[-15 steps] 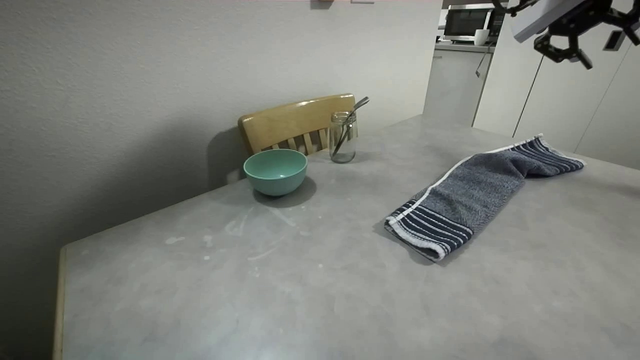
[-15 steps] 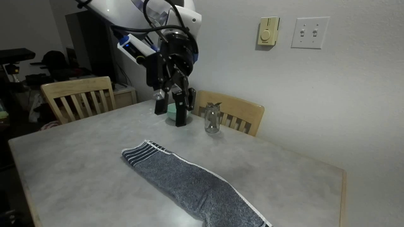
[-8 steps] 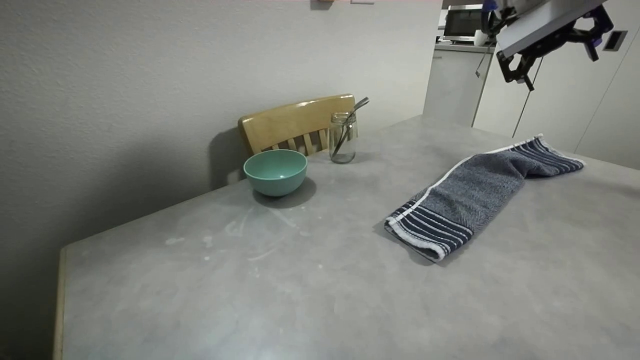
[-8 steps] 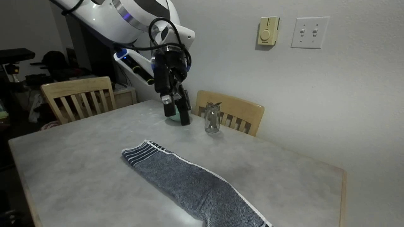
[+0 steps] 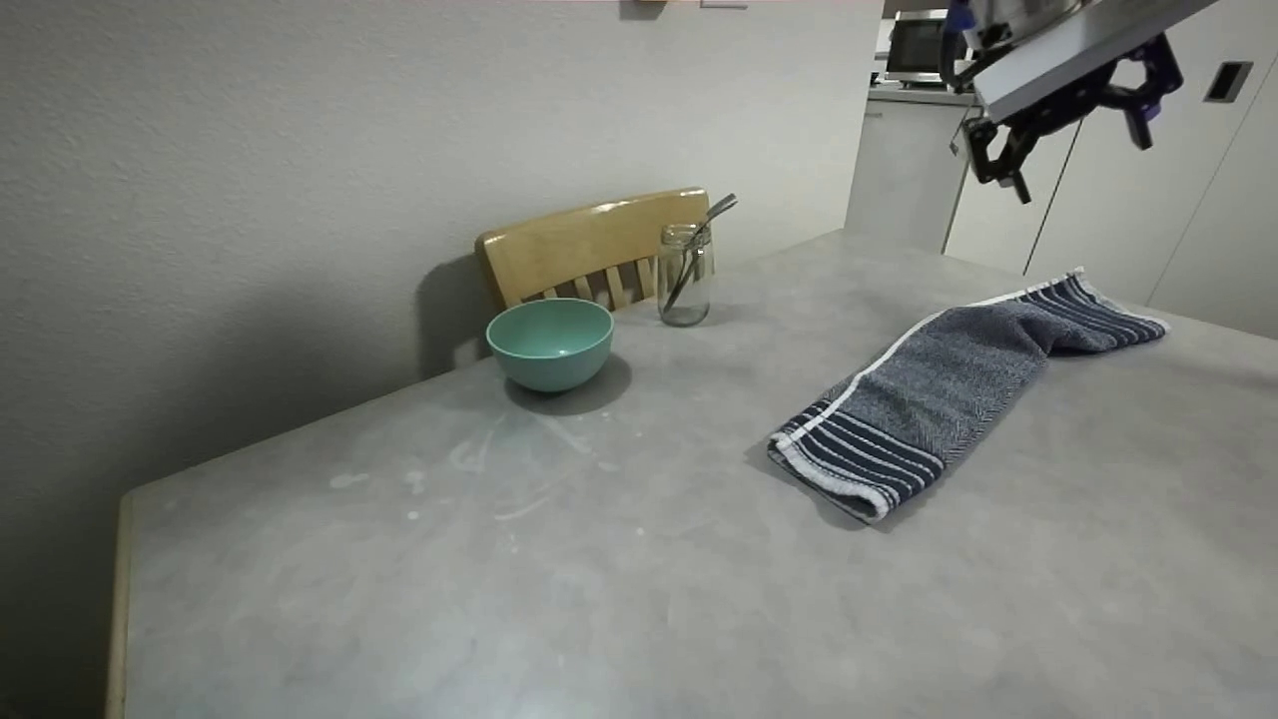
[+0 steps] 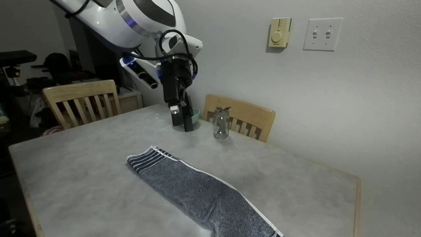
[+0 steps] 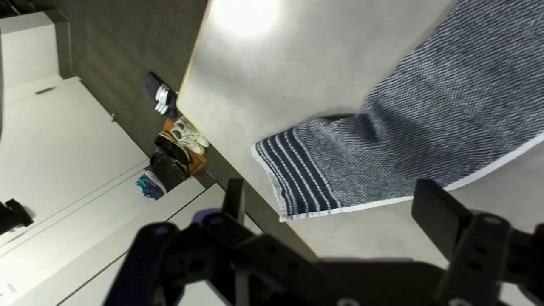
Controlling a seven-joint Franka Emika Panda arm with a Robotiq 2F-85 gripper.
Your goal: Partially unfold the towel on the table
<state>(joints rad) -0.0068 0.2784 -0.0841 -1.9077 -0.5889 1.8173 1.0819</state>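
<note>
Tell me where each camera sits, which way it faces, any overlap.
An exterior view, raised over the table: faces white cupboards; gripper top right.
An exterior view, also raised: faces chairs and wall; arm, gripper left of centre.
Wrist view, at arm's end: looks down across the towel; open fingers at bottom.
Both exterior views share towel, bowl, jar.

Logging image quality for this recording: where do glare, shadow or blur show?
Wrist view: glare washes out part of the table; the gripper looks blurred, the towel sharper; in an exterior view, the teal bowl casts a soft shadow on the table.
</note>
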